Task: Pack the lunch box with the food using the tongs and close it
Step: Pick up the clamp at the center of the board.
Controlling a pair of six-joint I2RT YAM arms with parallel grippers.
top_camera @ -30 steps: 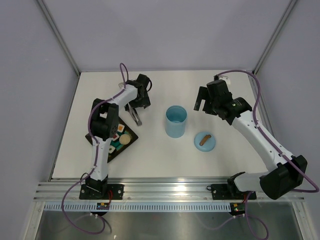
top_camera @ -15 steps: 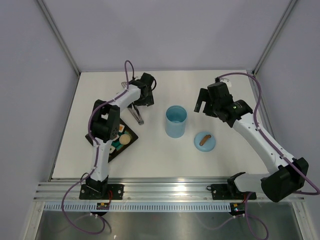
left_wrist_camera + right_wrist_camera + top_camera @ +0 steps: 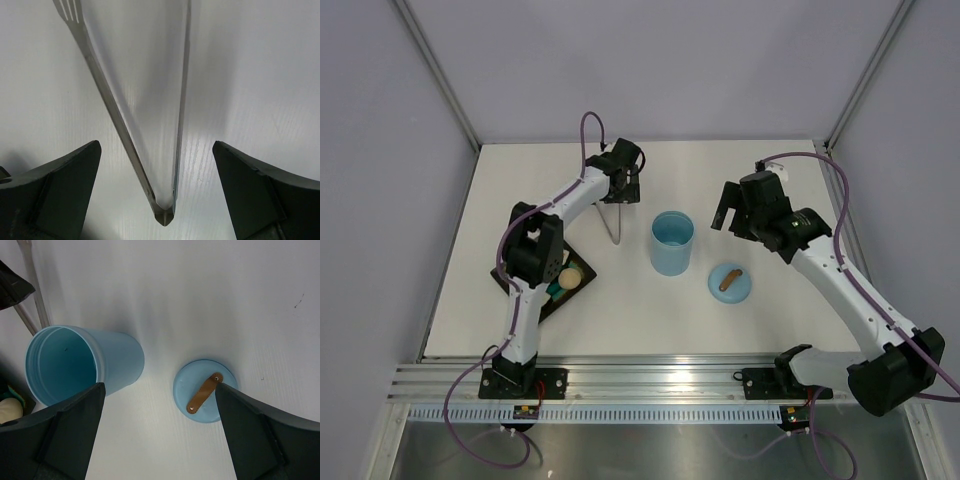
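The tongs (image 3: 613, 224) (image 3: 176, 100) lie flat on the white table, left of the lunch box (image 3: 672, 243) (image 3: 75, 365), which stands upright and open with nothing showing inside. My left gripper (image 3: 618, 198) (image 3: 157, 195) is open, and the tongs' joined end lies between its fingers (image 3: 55, 195) without touching them. The round blue lid (image 3: 730, 282) (image 3: 205, 397) lies handle-up on the table, right of the box. My right gripper (image 3: 732, 213) (image 3: 160, 435) hangs open and empty above the box and lid. The food (image 3: 570, 277) (image 3: 9, 410) sits in the dark tray, partly hidden by my left arm.
The dark tray (image 3: 548, 306) with a teal inside lies at the left front, under my left arm's elbow. Grey walls close the table at the back and on both sides. A metal rail runs along the near edge.
My left gripper has swung right and toward the back, staying open. The tongs now show a little further right, closer to the box. The right gripper has drifted slightly toward the front.
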